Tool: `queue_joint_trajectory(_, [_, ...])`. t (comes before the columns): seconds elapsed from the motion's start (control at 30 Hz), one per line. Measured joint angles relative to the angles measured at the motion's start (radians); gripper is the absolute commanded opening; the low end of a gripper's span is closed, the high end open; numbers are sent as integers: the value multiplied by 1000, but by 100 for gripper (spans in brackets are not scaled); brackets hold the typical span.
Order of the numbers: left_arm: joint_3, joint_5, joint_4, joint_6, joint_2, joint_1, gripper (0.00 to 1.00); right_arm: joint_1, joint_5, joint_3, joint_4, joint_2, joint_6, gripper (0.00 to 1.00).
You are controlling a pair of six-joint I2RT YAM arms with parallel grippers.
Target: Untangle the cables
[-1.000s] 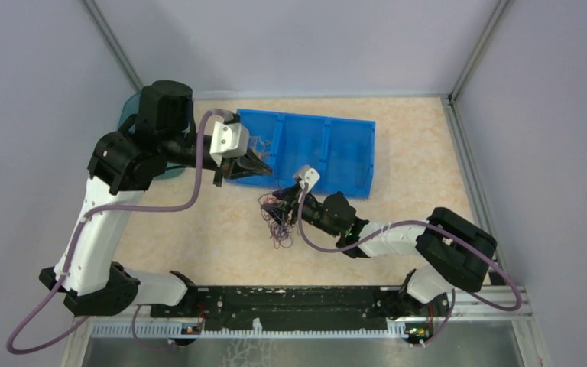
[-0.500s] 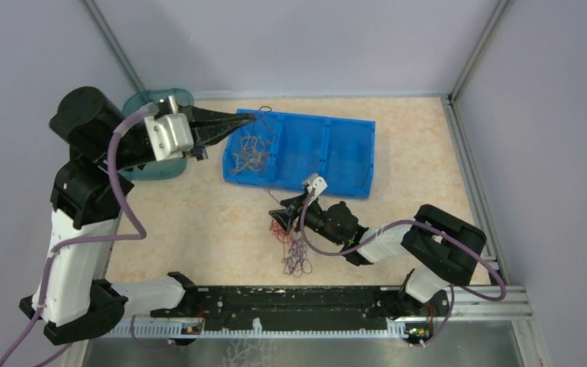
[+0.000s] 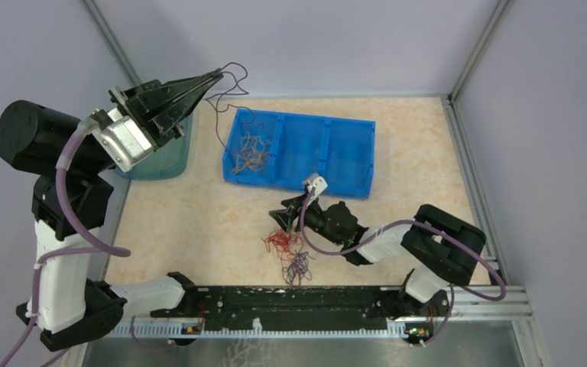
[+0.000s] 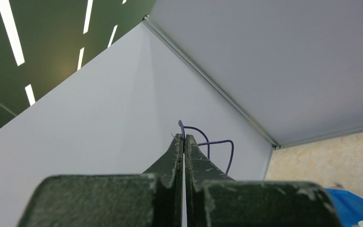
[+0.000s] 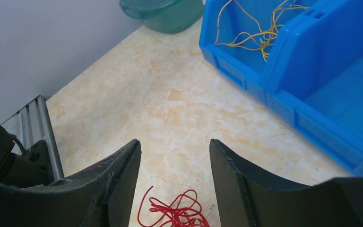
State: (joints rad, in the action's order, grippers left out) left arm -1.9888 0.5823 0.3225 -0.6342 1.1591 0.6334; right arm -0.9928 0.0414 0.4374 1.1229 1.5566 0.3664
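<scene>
Ahead of the right gripper [image 5: 175,156] and its scuffed matt black fingers [image 5: 123,177], the bin [image 5: 229,59] is glossy plastic, the tabletop [image 5: 137,94] smooth.

It looked like a robotics lab cell, not a home or a shop. Plain pale wall panels [image 3: 313,38] closed it in at 9, 12 and 3 o'clock, joined by bare aluminium posts [image 3: 475,47]. The left arm [image 3: 61,260] and the right arm [image 3: 443,245] were bolted to a black rail [image 3: 298,300] at 6 o'clock on a marbled bench [image 3: 199,222]. A blue compartment bin [image 3: 349,153] sat toward 12 o'clock, with a teal tub [image 3: 164,160] at 10 o'clock. Strip lights [image 4: 10,33] ran across a dark ceiling overhead.
</scene>
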Motion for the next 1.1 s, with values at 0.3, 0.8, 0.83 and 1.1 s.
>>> queue_joint_trajectory(0.3, [198, -7, -8, -15, -54, 0, 0, 34, 37, 4, -127, -159, -16, 67])
queue_joint_trajectory(0.8, [566, -70, -145, 113, 61, 0, 0, 159, 481, 7, -478, -500, -78, 68])
queue_joint_trajectory(0.83, [569, -86, -165, 123, 81, 0, 0, 172, 500, 6, -490, -509, -78, 68])
queue_joint_trajectory(1.1, [610, -199, -315, 139, 231, 0, 0, 219, 589, -6, -544, -528, -76, 67])
